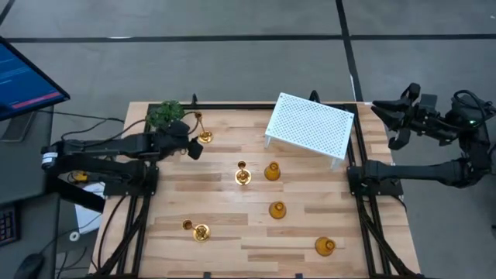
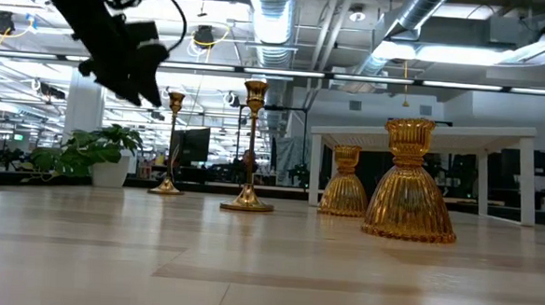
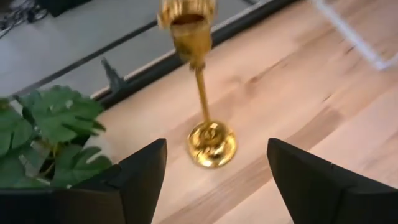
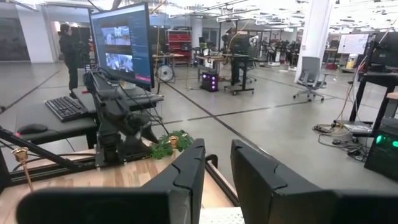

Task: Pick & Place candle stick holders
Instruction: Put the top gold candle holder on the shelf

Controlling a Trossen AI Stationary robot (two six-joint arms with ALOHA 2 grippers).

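Observation:
Three tall brass candlesticks stand on their round bases: one far left (image 1: 203, 133), one mid-table (image 1: 242, 174), one near left (image 1: 198, 230). Three squat amber holders (image 1: 272, 171) (image 1: 277, 209) (image 1: 325, 246) stand on the table. My left gripper (image 1: 191, 145) is open and empty, above the table just left of the far-left stick. In the left wrist view that stick (image 3: 208, 134) stands ahead between the spread fingers, untouched (image 3: 214, 171). My right gripper (image 1: 381, 112) waits off the table's right edge, its fingers a narrow gap apart (image 4: 217, 174).
A green plant (image 1: 164, 115) stands at the far left corner, close beside my left gripper. A white perforated stand (image 1: 310, 125) stands at the far right. The wooden table's black frame (image 1: 232, 106) runs along the far edge.

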